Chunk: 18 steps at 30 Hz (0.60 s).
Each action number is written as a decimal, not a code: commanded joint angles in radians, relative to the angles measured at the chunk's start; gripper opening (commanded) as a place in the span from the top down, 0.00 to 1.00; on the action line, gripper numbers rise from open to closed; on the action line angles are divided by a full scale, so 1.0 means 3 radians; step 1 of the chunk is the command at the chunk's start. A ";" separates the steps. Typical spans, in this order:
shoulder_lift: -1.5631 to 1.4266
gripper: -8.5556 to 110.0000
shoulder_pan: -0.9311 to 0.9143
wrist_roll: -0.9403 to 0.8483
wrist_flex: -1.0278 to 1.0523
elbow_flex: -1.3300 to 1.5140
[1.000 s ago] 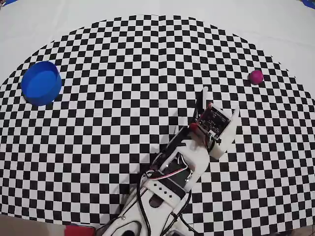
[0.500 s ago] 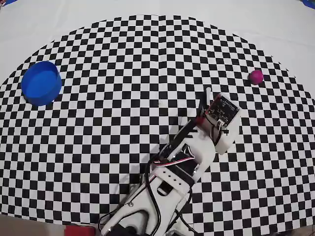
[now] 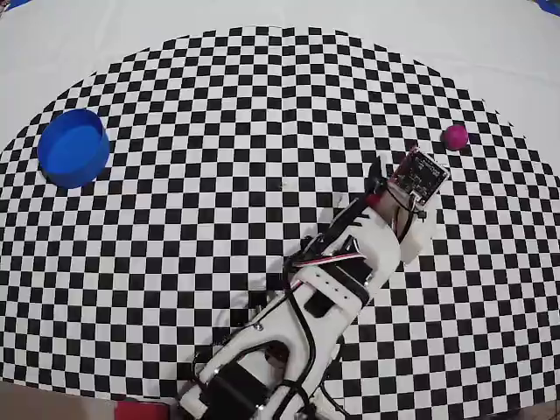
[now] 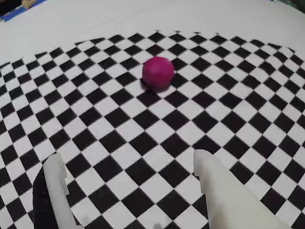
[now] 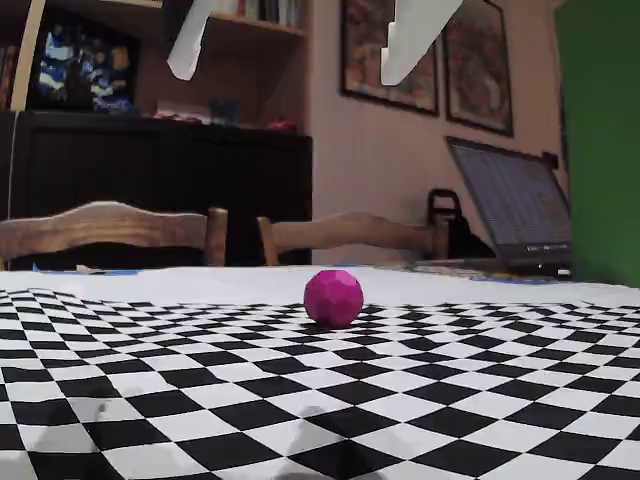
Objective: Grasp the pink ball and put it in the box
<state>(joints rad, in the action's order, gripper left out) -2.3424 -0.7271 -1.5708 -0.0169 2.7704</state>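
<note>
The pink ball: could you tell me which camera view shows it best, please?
The fixed view: the pink ball sits sharp, near centre, at table level, its faceted surface visible. The wrist view shows it slightly blurred beyond the open hand. The overhead view shows only a small dot.

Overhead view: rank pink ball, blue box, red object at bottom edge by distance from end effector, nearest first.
From the end effector:
1. Pink ball, just right of it, near the mat's right edge.
2. Blue box, far left.
3. Red object, bottom edge, lower left.
</note>
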 commanded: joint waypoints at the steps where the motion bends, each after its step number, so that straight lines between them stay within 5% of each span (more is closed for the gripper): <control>1: 0.0174 0.66 -0.0031 0.0020 -0.0092 -0.0266; 18: 0.1104 0.66 -0.0036 0.0020 -0.0179 -0.0920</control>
<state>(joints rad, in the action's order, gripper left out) -2.0187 -0.7286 -1.5708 -0.0522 2.5495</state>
